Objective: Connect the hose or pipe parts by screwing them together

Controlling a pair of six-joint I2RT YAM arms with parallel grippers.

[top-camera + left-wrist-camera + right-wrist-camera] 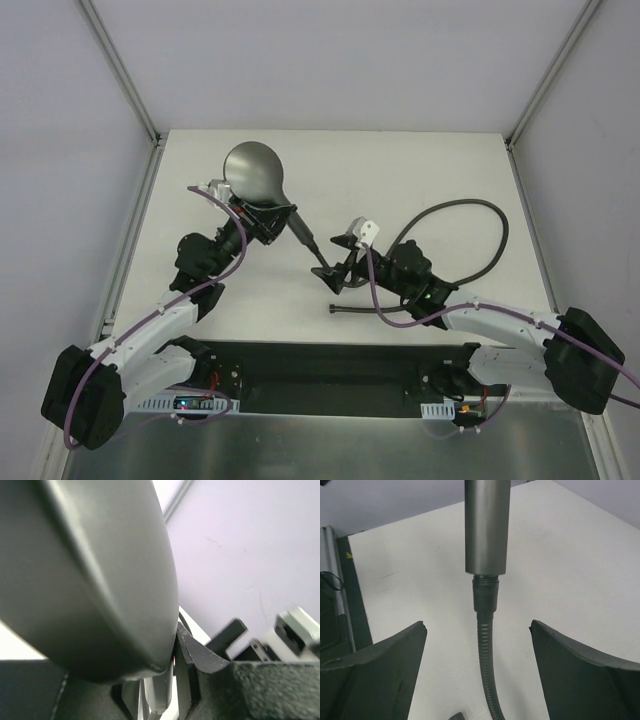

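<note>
Right, L gripper [265, 220] is clamped on the shower head [254, 170] at the neck. The head is up off the table [430, 160], handle [487, 525] slanting down toward the R side. R gripper [477, 625] stands wide, jaws either side of the hose [486, 670] w/o touching, just below the fitting [485, 592], which sits against the handle end. Rest of hose loops off to the right, free end lying on the table. Prob a regrip btwn turns. To do it well: close on the fitting, not the flexible part, keep it in line w/ the handle, turn in short bites, L holding firm.
</note>
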